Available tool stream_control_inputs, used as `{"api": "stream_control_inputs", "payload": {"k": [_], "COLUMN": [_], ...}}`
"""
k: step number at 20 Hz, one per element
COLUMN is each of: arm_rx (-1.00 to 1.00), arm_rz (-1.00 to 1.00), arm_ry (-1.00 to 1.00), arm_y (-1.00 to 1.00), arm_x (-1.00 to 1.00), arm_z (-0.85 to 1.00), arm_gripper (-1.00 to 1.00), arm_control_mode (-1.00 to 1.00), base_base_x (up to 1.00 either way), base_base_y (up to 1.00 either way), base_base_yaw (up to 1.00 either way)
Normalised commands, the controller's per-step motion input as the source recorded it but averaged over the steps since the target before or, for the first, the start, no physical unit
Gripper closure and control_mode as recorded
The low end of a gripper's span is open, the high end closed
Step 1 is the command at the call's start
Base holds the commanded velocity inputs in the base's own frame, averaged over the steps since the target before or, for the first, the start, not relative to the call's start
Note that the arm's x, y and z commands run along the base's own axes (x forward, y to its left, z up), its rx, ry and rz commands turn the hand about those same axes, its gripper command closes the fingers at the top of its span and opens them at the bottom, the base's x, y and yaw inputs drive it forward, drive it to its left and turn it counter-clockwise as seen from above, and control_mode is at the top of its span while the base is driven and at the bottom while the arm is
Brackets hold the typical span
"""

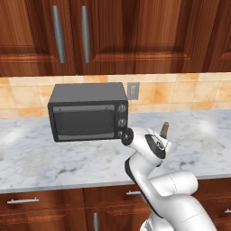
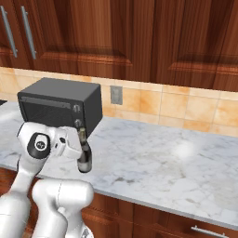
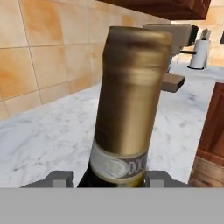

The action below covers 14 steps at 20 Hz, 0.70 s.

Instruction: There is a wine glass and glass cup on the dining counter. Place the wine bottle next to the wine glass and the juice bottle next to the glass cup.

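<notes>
One wine bottle (image 2: 84, 158) is being held upright by the gripper (image 2: 79, 149), whose two fingers are seen closed on either side of its lower neck in the hand view (image 3: 124, 109). The bottle is being kept over the marble worktop (image 2: 162, 162), in front of the right end of the black toaster oven (image 1: 88, 111); whether its base is touching the marble cannot be told. Its tan top (image 1: 164, 128) is being shown just behind the white wrist in the left base view.
</notes>
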Motion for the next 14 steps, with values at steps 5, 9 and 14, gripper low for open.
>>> {"api": "stream_control_inputs", "payload": {"k": [5,9,14], "arm_rx": [-0.06,-0.05,-0.07], "arm_rz": [0.02,0.02,0.00], "arm_ry": [0.10,0.12,0.11], "arm_y": [0.20,0.11,0.05], "arm_x": [-0.49,-0.49,-0.42], "arm_z": [0.38,0.43,0.36], "arm_gripper": [1.00,1.00,1.00], "arm_control_mode": [-1.00,-1.00,-1.00], "base_base_x": [0.00,0.00,0.00], "base_base_y": [0.00,0.00,0.00], "base_base_yaw": [0.00,0.00,0.00]}}
